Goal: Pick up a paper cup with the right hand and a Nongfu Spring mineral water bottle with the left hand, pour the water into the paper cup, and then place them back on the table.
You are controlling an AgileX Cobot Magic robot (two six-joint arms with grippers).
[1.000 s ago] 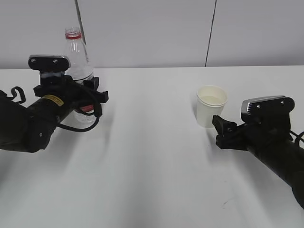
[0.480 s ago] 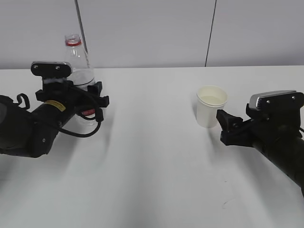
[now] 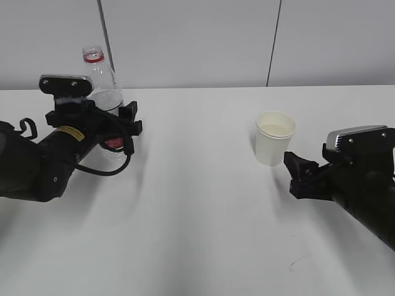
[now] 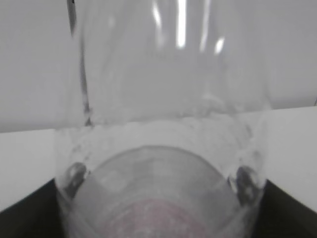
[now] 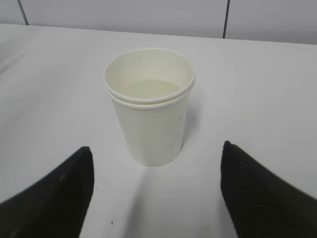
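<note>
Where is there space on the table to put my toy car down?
The big bare patch of table lies in the middle, between the water bottle in the left gripper and the paper cup. The front edge is bare too. It is crowded right by the cup, where the open right gripper waits.

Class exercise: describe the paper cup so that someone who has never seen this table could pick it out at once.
Start from the white table and look right of its middle. There, just ahead of the open right gripper and untouched by it, stands the paper cup. It is short, opaque and cream-white with a doubled rim, unlike the tall clear bottle at far left.
</note>
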